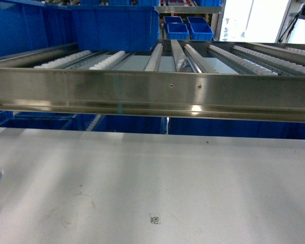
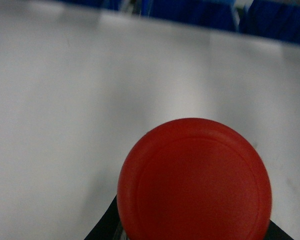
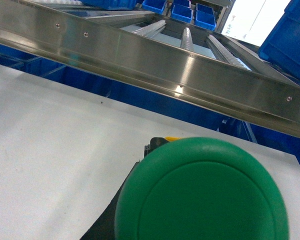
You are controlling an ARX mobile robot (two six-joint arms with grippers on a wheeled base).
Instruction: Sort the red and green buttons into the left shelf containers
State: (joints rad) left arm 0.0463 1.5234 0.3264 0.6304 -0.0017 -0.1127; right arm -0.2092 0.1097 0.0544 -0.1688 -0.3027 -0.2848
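The red button (image 2: 194, 182) fills the left wrist view, its cap close before the camera above the white bench (image 2: 90, 100); the green button (image 3: 202, 192) likewise fills the right wrist view below the steel shelf rail (image 3: 140, 55). Whether either arm's fingers pinch them, I cannot tell.

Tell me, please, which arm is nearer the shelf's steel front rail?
Right, probably: its wrist view shows the steel front rail just beyond the green button; the left's shows much table beyond the red button.
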